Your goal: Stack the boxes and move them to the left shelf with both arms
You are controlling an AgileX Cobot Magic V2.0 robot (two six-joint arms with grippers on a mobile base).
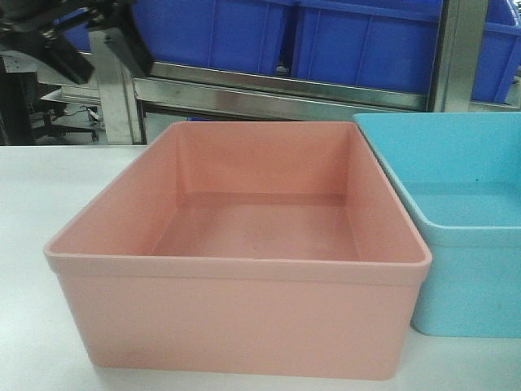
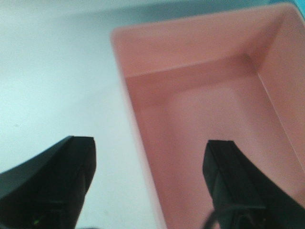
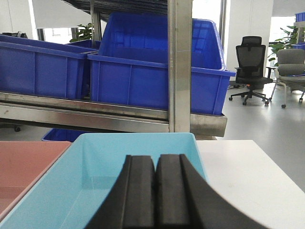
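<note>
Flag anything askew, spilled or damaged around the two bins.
Nothing stands out. The pink bin and turquoise bin sit upright, empty and intact on the table. Left gripper open over the pink rim; right gripper shut over the turquoise bin.

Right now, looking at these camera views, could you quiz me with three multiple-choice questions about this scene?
1. Where is the turquoise bin? A) beside the pink bin, on the robot's right B) inside the pink bin C) on the floor
2. What colour are the bins on the steel shelf? A) green B) dark blue C) yellow
3. How does the right gripper stand? A) wide open B) clamped on a rim C) shut, holding nothing
Answers: A, they stand side by side on the table; B, the right wrist view shows them; C, no gap shows between its fingers.
</note>
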